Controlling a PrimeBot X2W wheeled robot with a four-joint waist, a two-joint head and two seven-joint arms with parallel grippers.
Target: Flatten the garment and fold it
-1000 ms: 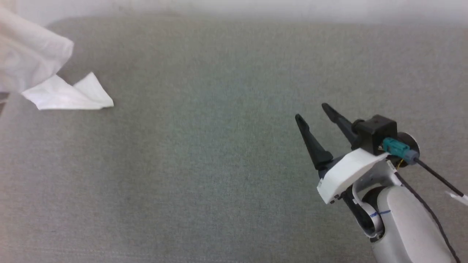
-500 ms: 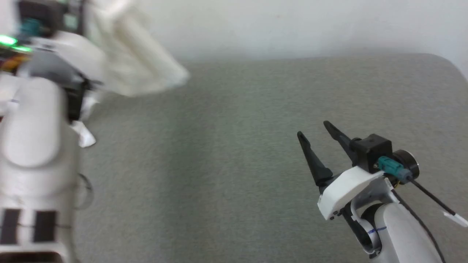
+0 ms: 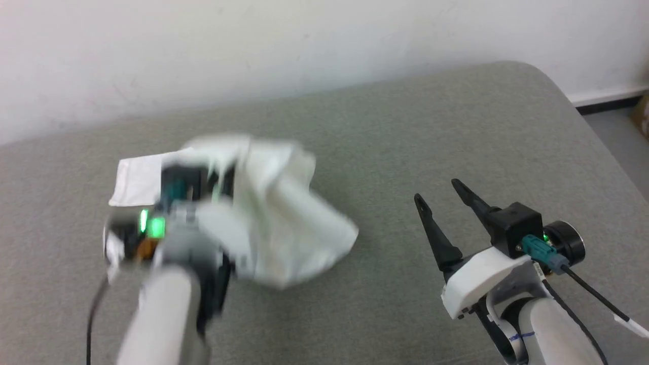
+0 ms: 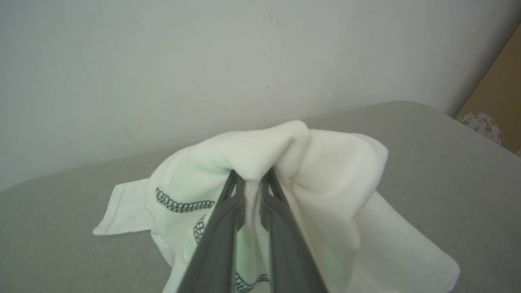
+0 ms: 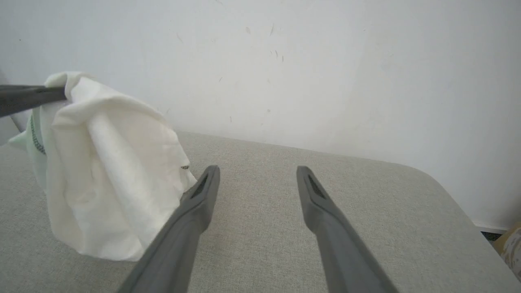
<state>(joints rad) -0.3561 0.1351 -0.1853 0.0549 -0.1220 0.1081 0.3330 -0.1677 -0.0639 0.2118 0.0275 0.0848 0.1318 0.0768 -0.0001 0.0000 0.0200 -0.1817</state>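
The garment (image 3: 284,223) is a white thin shirt with dark stitched seam lines, bunched and hanging off the grey surface. My left gripper (image 4: 252,183) is shut on a fold of the garment (image 4: 325,179) near its top, with cloth draping on both sides of the fingers. In the head view the left arm is blurred, with one flat part of the shirt behind it on the surface. My right gripper (image 3: 438,195) stands open to the right of the cloth, nothing between its fingers. In the right wrist view the right gripper (image 5: 258,173) is open and the garment (image 5: 106,171) hangs at the left.
A grey fabric-covered table (image 3: 405,126) with a rounded far right corner stands against a white wall (image 3: 253,45). Floor and a dark skirting strip (image 3: 608,101) lie beyond its right edge. A brown cardboard surface (image 4: 496,81) is at the right.
The head camera has turned right and up, and the left arm has moved into view. The left gripper has carried the bunched garment toward the middle of the table. The right gripper stays open.
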